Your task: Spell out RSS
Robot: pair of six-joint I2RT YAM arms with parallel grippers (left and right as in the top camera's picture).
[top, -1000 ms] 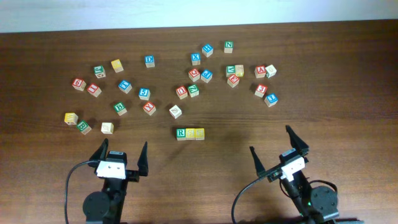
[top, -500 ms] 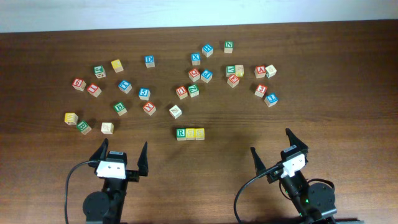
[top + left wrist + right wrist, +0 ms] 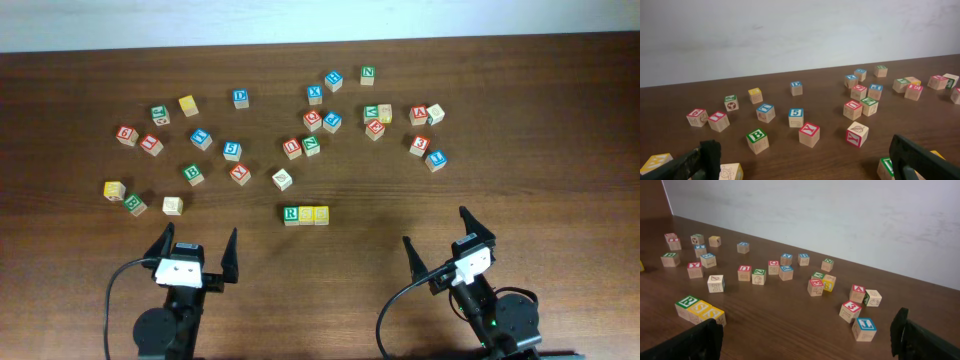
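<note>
Hardly anything is changed since a second ago: the right fingers are drawn back very slightly toward the near edge, and no cube is shifted. From overhead, the R cube and the two yellow cubes are seen in one touching row on the tabletop, R at the left end, between the arms and the scattered cubes. The left fingers and the right fingers are spread wide, and nothing is held.

In the left wrist view, the left fingers are set wide apart. The R cube is cut off by the lower edge, just beside the right-hand finger.

In the right wrist view, the right fingers are likewise wide. The row is seen at lower left, R cube first and the yellow cubes after it, each marked S.
</note>
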